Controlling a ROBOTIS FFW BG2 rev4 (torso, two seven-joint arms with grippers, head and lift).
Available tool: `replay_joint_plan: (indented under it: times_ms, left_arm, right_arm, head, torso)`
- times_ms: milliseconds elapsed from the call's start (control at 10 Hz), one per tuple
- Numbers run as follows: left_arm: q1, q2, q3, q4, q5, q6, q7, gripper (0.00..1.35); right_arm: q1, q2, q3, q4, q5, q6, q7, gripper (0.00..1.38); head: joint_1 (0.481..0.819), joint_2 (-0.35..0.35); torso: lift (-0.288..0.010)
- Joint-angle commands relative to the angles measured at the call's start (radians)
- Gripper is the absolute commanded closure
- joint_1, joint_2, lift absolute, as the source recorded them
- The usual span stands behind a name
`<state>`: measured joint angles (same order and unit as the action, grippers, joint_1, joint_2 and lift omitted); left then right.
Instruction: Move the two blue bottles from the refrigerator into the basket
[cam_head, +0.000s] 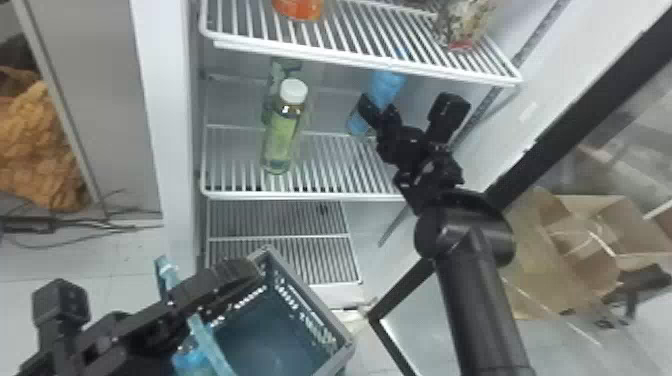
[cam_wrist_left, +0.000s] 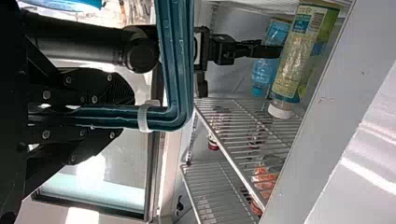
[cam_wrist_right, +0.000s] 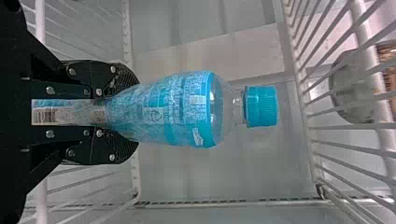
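In the head view, the left claw (cam_head: 245, 274) is clamped on the blue handle (cam_head: 202, 332) of the basket (cam_head: 320, 307), which is down in front of the fridge. A blue thing (cam_head: 192, 361) is near the handle, partly hidden. The right claw (cam_head: 382, 112) is inside the fridge with its fingers shut on a blue bottle (cam_head: 387, 87), under the top shelf (cam_head: 365, 61). I can't tell if that bottle touches the shelf below it (cam_head: 300, 195). A green bottle (cam_head: 281, 142) with a white cap stands on that lower shelf, to the left. In the left wrist view, the claw's fingers (cam_wrist_left: 109, 86) squeeze the handle, and the blue bottle is near the green one. In the right wrist view, the two fingers (cam_wrist_right: 116, 79) pinch the low part of the blue bottle, and its blue cap (cam_wrist_right: 261, 106) is on.
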<state>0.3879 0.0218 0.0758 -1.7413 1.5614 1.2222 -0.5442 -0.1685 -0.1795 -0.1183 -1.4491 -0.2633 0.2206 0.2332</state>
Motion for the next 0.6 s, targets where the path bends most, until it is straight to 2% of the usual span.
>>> replay_joint_plan:
  times_ms: [0,500]
  left_arm:
    - [0.0,0.0,0.0,0.0,0.0,0.0,0.0,1.16]
    - [0.002,0.0,0.0,0.0,0.0,0.0,0.001,1.16]
  right_arm:
    - [0.065,0.0,-0.011,-0.076,-0.026,0.01,0.005,1.28]
    - [0.242,-0.015,-0.011,-0.324,-0.118,0.057,0.044,1.28]
  head:
    - [0.695,-0.35]
    - [0.695,-0.349]
  torso:
    - [-0.216]
    - [-0.216]
